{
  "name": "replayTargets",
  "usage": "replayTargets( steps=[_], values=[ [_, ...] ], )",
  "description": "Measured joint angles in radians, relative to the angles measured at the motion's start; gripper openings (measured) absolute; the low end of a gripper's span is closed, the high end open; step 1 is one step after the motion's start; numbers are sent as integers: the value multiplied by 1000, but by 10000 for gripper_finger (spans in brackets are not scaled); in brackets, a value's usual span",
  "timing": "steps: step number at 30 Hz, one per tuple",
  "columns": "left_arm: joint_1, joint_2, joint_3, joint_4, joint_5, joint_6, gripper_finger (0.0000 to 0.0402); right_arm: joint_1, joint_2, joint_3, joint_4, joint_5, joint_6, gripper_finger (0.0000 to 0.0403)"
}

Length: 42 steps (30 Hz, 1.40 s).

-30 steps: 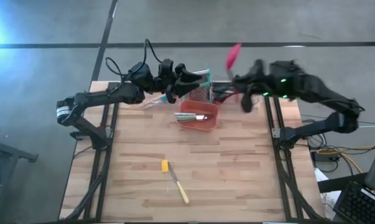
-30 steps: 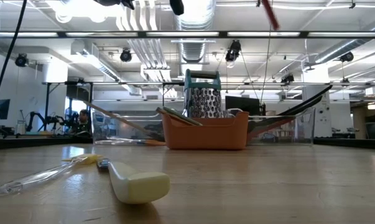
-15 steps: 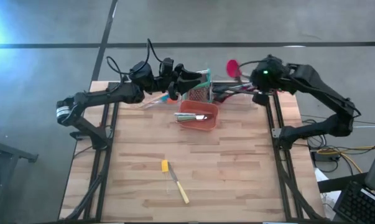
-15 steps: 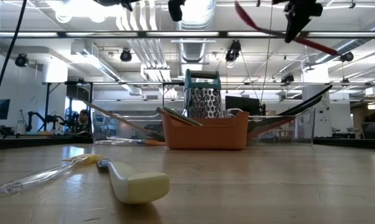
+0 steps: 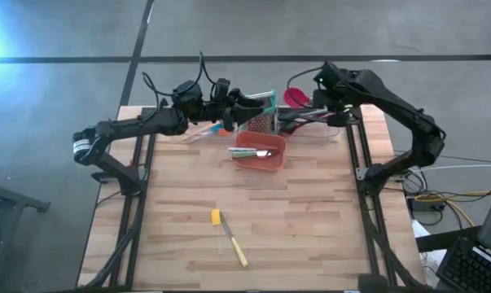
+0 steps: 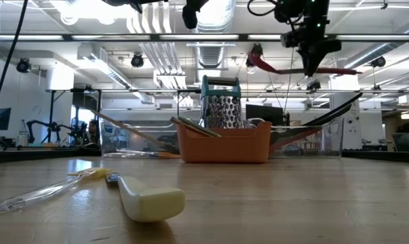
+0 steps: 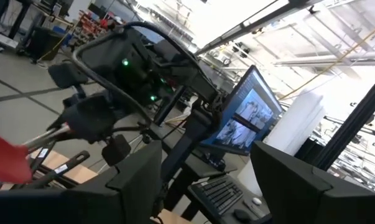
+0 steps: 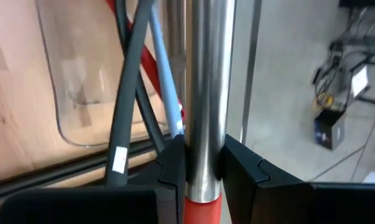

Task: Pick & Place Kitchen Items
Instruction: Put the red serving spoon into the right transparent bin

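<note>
Held utensil: a red spatula (image 6: 296, 69) with a steel shaft is carried level and high above the far right end of the table, clear of everything below it; in the right wrist view the shaft (image 8: 203, 93) is seen pinched between the two dark fingers.
Right gripper: the right gripper (image 5: 333, 104) is pressed together on that shaft, near the far right corner; the level carry is judged to keep the long tool from snagging on the clear tray beneath.
Other utensils: long black, red and blue handles (image 8: 134, 81) are left leaning in a clear tray (image 6: 313, 144) at the far edge, so that their ends stick up within reach.
Utensils in the bin: a few pieces lie in the orange bin (image 5: 260, 153) at mid-table, while the clear tray at the far edge is judged to be the drop-off place.
Knife: a yellow-handled knife (image 5: 231, 242) lies flat on the near part of the table (image 5: 310, 228), well apart from both arms, not yet collected.
Grater: a box grater (image 6: 222, 105) stands upright just behind the bin and is not part of the job.
Left gripper: the left gripper (image 5: 229, 110) is held spread and empty above the far left of the bin, apparently waiting.
Stage: a carry toward the clear tray is judged to be in hand.
</note>
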Motion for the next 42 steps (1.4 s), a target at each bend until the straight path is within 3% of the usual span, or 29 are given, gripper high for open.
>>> replayTargets(
  steps=[9,16,21,26,30,42],
  values=[
    [27,0,0,2,-5,-10,252,-12,101,-12,-9,0,-237,61],
    [28,0,0,-2,3,-26,252,-16,181,-29,-6,-3,-243,61],
    [28,0,0,-4,5,-26,252,-43,240,-35,-6,47,-213,61],
    [28,0,0,-8,13,-26,252,-81,292,-37,-17,97,-75,61],
    [28,0,0,-20,16,-19,252,-90,330,-40,-42,93,-1,61],
    [31,0,0,-21,16,3,252,-81,357,-58,-32,52,3,61]
  ],
)
